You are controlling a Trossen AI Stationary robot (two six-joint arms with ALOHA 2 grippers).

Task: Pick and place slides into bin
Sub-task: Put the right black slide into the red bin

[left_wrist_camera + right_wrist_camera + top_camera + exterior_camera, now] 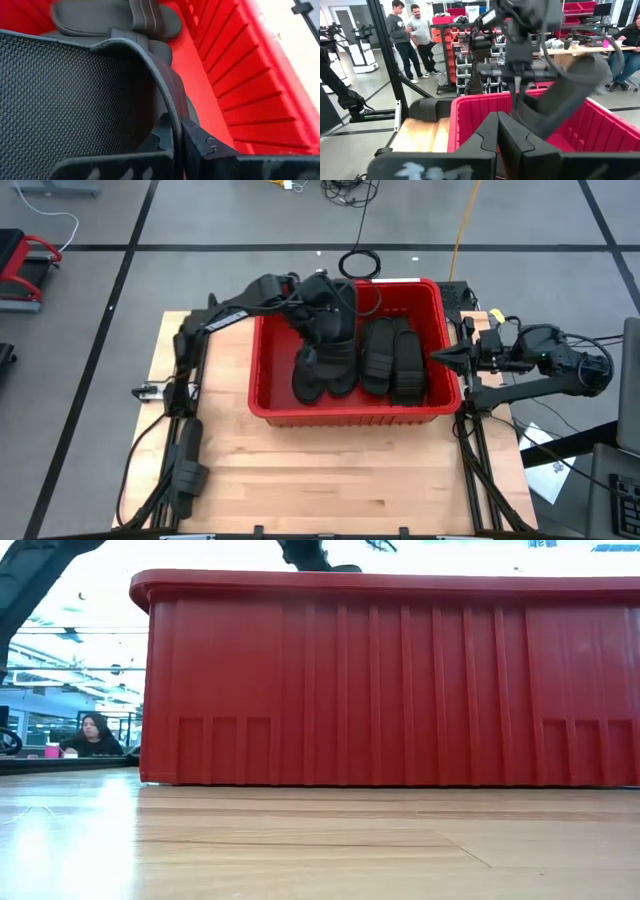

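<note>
The red bin (pixel 345 412) stands in the middle of the wooden table and holds several black slides (pixel 390 360) lying on its floor. My left gripper (pixel 179 142) reaches in over the bin's far left part, shut on another black slide (pixel 336 330) that hangs inside the bin above those lying there. In the right wrist view this slide (pixel 572 85) hangs tilted above the bin's floor. My right gripper (pixel 437 361) waits shut and level just outside the bin's right rim, holding nothing. The low view shows only the bin's near wall (pixel 390 690). My left gripper pinches the slide's strap at its curved edge (pixel 172 112) between its two fingers. The fingers slant down from above. The slide hangs below them, tilted, with its dotted sole (pixel 65 95) facing the camera.
Bare wood (pixel 330 475) lies between the bin and the table's near edge. A coiled black cable (pixel 358 263) lies on the floor behind the bin. People stand and sit in the room beyond the table (pixel 412 35).
</note>
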